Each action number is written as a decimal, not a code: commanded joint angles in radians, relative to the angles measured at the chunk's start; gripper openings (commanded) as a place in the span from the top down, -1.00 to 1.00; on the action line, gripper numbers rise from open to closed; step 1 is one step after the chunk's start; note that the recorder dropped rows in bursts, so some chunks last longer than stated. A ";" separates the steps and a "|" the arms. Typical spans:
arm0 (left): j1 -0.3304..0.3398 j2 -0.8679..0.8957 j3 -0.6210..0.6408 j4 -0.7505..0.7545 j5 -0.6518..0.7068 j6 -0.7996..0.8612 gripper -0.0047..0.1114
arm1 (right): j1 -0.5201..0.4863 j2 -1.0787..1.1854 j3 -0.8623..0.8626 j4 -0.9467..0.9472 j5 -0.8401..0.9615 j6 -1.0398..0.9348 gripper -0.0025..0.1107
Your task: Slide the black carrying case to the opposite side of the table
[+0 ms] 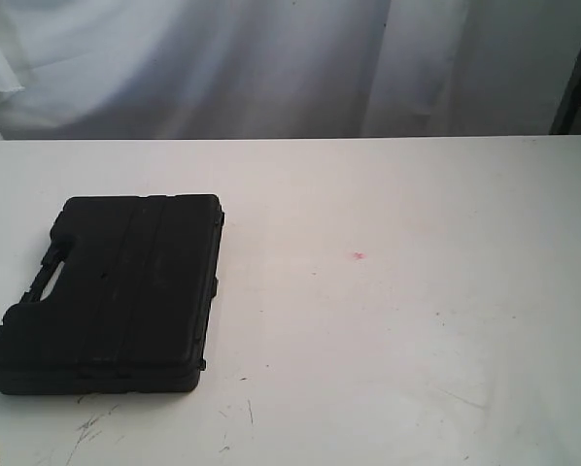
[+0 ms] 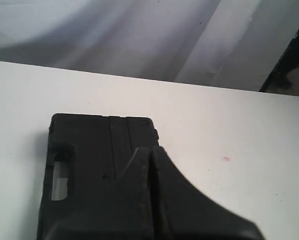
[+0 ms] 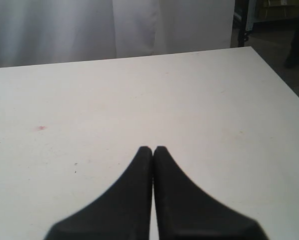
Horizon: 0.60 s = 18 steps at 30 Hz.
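A black carrying case [image 1: 111,291] lies flat on the left side of the white table [image 1: 397,311], its handle slot facing left. The left wrist view shows the case [image 2: 89,165] under my left gripper [image 2: 149,150], whose fingers are pressed together above the case's right part; whether they touch it I cannot tell. Over bare tabletop [image 3: 139,100], my right gripper [image 3: 153,149] is shut on nothing. Neither arm shows in the exterior view.
A small red mark [image 1: 358,256] sits near the table's middle. Dark scuffs [image 1: 86,432] mark the front left. A pale curtain [image 1: 271,58] hangs behind the far edge. The table's right edge and a dark floor [image 3: 284,65] show in the right wrist view.
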 commanded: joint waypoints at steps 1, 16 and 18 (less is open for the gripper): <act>-0.005 -0.005 0.003 0.070 -0.003 0.003 0.92 | -0.005 -0.005 0.004 -0.015 -0.002 0.000 0.96; 0.133 -0.152 0.233 0.181 -0.221 -0.072 0.92 | -0.005 -0.005 0.004 -0.015 -0.002 0.000 0.96; 0.178 -0.207 0.297 0.148 -0.274 -0.072 0.92 | -0.005 -0.005 0.004 -0.015 -0.002 0.000 0.96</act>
